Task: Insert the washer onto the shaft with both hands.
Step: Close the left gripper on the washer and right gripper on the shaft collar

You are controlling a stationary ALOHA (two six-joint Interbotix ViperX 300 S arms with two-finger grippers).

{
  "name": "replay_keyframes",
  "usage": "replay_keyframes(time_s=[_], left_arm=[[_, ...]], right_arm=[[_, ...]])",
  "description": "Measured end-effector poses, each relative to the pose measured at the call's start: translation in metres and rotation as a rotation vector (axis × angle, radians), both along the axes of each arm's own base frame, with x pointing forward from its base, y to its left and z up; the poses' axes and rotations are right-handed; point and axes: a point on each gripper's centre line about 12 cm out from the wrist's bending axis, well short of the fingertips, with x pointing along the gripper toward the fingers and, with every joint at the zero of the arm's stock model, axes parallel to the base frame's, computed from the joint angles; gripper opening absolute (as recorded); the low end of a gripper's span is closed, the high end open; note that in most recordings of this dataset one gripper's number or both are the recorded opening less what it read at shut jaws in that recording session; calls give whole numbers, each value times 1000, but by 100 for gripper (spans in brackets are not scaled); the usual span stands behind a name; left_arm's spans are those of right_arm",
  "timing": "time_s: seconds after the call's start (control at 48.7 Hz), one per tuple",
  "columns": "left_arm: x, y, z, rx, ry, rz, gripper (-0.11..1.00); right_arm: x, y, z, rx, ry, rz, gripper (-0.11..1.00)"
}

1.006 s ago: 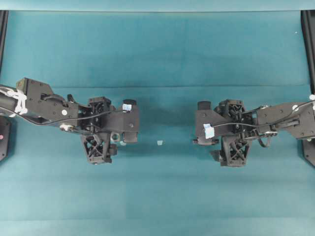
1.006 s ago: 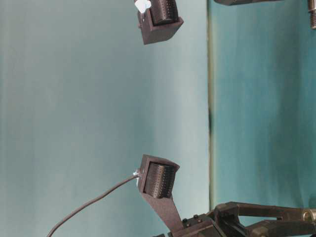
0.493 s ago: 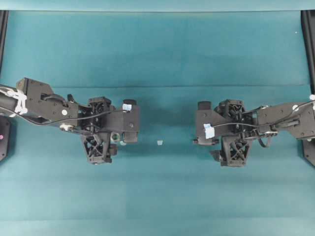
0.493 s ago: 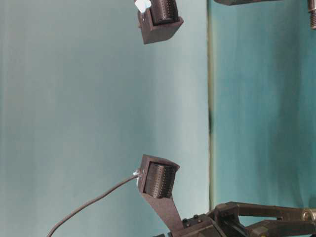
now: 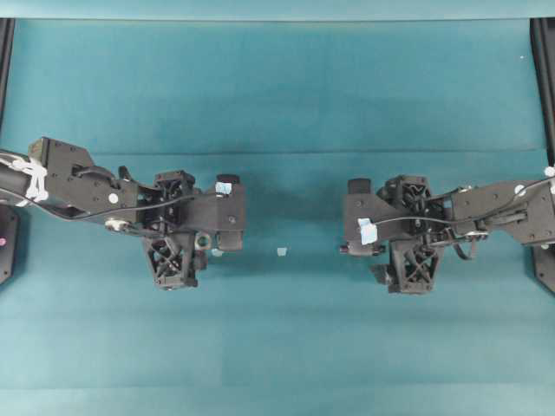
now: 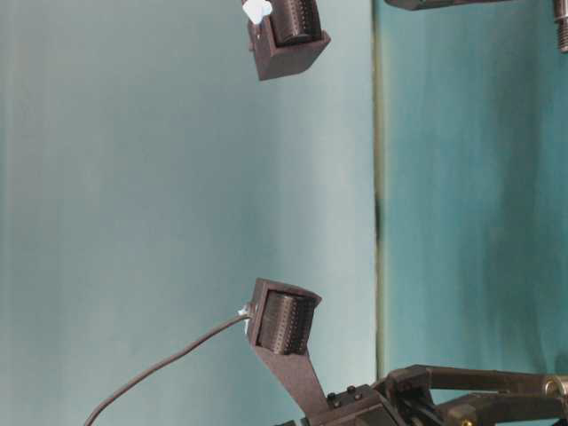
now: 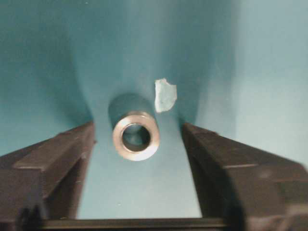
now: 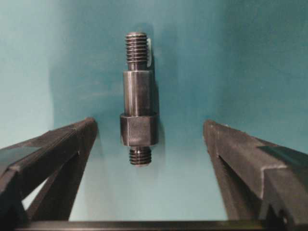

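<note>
From overhead, the teal worktop (image 5: 277,104) is seen with the left gripper (image 5: 211,245) on the left and the right gripper (image 5: 362,244) on the right, facing each other and well apart. Between them a small pale scrap (image 5: 281,251) lies on the cloth. The washer (image 5: 203,240) is glimpsed as a silvery ring under the left gripper's black body; the shaft is partly hidden beneath the right gripper in this view. Black frame rails (image 5: 545,78) are seen at the side edges. At table level, two ribbed black blocks (image 6: 286,321) are shown against the teal backdrop, one trailing a thin cable (image 6: 160,368); neither task thing can be made out there. From the left wrist, the washer (image 7: 136,135) is seen lying on the worktop between the two dark fingers (image 7: 53,168), its centre hole turned toward the camera and its short axis running away from it; a clear gap is left on each side, so the left gripper is released and grasps nothing. A pale scrap (image 7: 165,95) lies just beyond the washer. From the right wrist, the shaft (image 8: 138,117) is seen lying between the fingers (image 8: 240,163), its long axis running straight away from the camera, threaded at both ends, the thick collar nearer. It is touched by neither finger, so the right gripper is released too.
</note>
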Motion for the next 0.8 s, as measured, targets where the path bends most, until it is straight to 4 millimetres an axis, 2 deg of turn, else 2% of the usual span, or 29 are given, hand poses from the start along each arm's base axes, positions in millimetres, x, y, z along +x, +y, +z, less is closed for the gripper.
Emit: replay_keyframes(time_s=[0.144,0.226,0.801], left_arm=[[0,-5,0,-1,-11,-14,36],[-1,-6,-1,-2,-8,-14,34],[-1,-7,0,-3,-11,-15,34]], right_arm=[[2,1,0,0,-2,3,23],[3,2,0,1,-3,5,15],[7,3,-1,-1,20,6,11]])
